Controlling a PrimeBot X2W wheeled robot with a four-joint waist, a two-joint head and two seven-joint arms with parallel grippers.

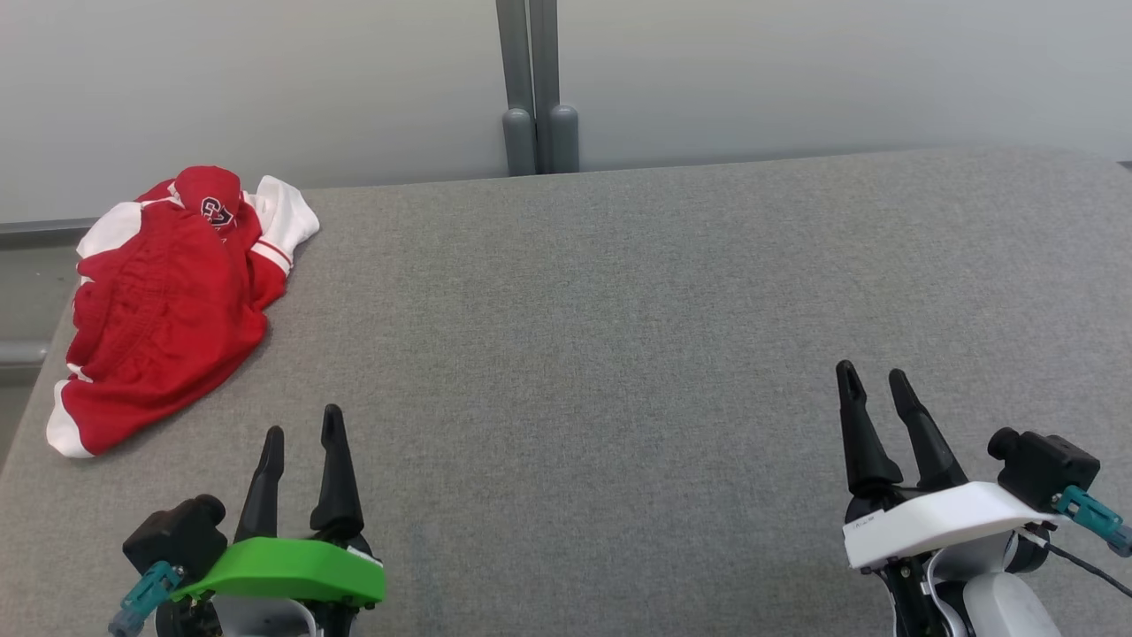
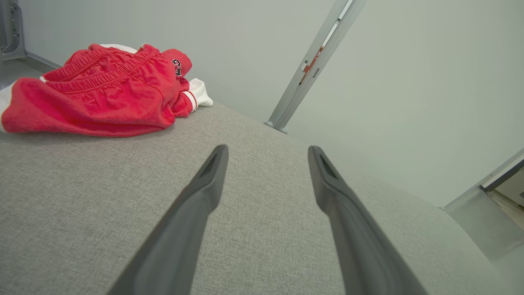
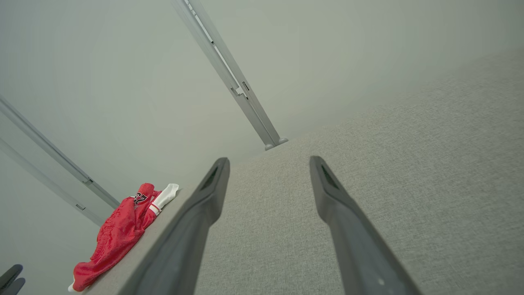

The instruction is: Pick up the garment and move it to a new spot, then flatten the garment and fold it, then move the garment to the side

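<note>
The garment [image 1: 168, 301] is a crumpled heap of red shorts with white trim and a dark logo, lying at the far left edge of the grey table. The left wrist view has the garment [image 2: 102, 92] at upper left, and the right wrist view has the garment [image 3: 118, 233] at lower left. My left gripper [image 1: 303, 423], green-cased, hovers near the table's front left, open and empty, just right of and nearer than the shorts. At the front right my right gripper [image 1: 875, 373], white-cased, stands open and empty, far from the garment.
The grey fabric-covered table [image 1: 619, 336] spreads wide between and beyond the grippers. A grey double post [image 1: 535, 88] rises behind the far edge against a pale wall. The table's left edge drops off beside the shorts.
</note>
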